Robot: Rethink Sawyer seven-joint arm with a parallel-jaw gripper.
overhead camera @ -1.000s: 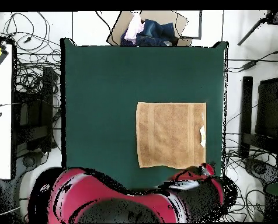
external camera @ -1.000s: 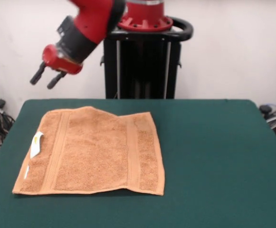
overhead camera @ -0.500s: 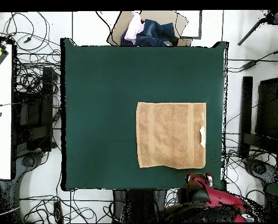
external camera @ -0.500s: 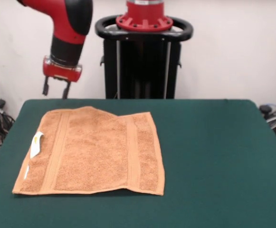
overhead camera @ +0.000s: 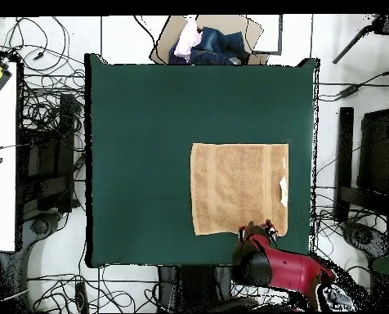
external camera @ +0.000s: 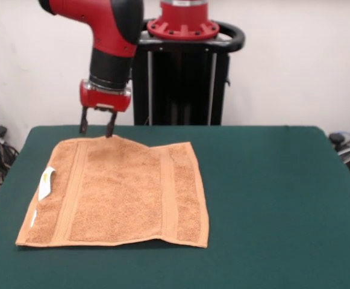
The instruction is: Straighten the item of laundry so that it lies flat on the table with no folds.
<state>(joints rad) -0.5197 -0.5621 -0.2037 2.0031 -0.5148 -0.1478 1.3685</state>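
Gripper [external camera: 97,128] on the one red and black arm [external camera: 109,36] hangs with two dark fingers slightly apart, holding nothing, just above the far edge of the towel.

One orange-tan terry-cloth hand towel [external camera: 120,191], roughly square, lies spread on the large dark green felt-topped table [external camera: 271,198], toward 9 o'clock in the front view; two woven border bands [external camera: 168,194] cross it and one small white tag [external camera: 46,183] curls at its 9 o'clock edge.
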